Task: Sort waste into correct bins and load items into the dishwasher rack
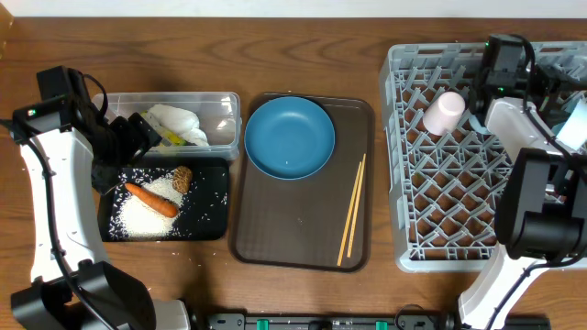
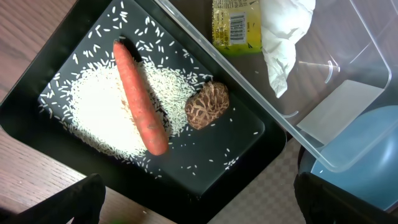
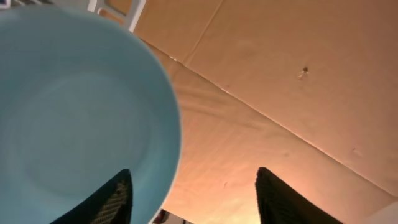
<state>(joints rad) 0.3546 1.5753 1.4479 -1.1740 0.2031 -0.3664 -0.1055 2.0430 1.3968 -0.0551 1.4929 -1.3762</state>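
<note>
At the right edge of the dishwasher rack (image 1: 459,192), the light-blue bowl (image 3: 74,112) stands by your right hand (image 3: 194,180), fingers apart; a crooked retreat could topple it. Far left of the rack, your left hand (image 2: 199,190) hangs spread above the carrot (image 2: 140,99).

**Both hands open, arms set wide apart**

The left arm (image 1: 41,192) bends inward, and the left hand (image 2: 198,186) points down with fingers spread wide. The right arm (image 1: 514,119) reaches back, and the right hand (image 3: 193,193) points sideways with fingers parted.
</note>
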